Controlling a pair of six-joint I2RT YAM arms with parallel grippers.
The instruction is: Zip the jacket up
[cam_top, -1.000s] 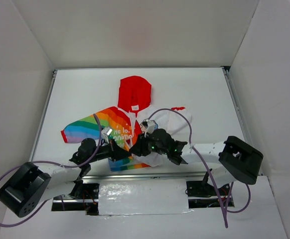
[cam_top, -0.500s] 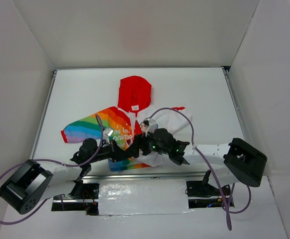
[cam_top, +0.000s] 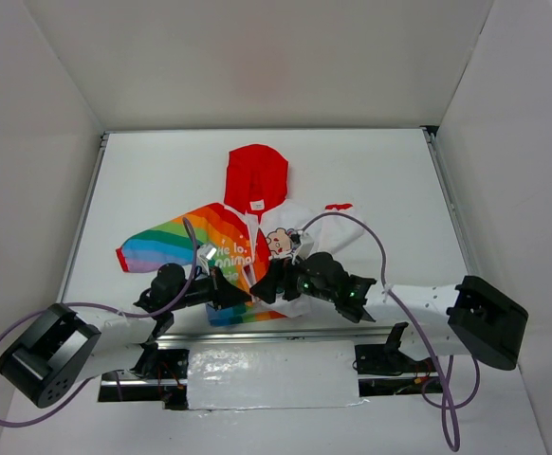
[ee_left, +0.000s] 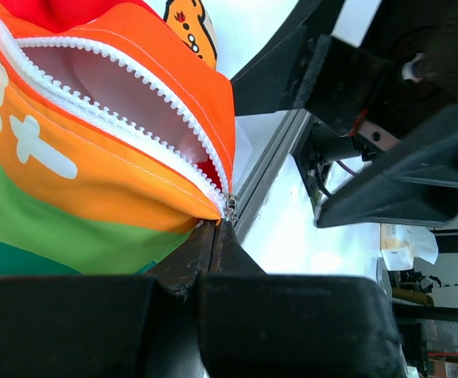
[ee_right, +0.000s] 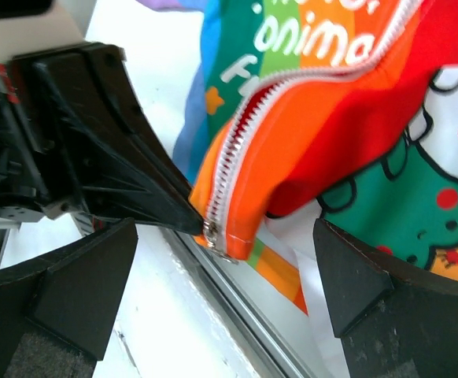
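Now my left gripper (ee_left: 217,230) is pinched on the bottom hem of the jacket (cam_top: 221,248), which lies unzipped on the table (cam_top: 371,190), hood toward twelve o'clock. My right gripper (ee_right: 225,272) gapes apart at six o'clock; next it should close on the zipper pull (ee_right: 212,231).
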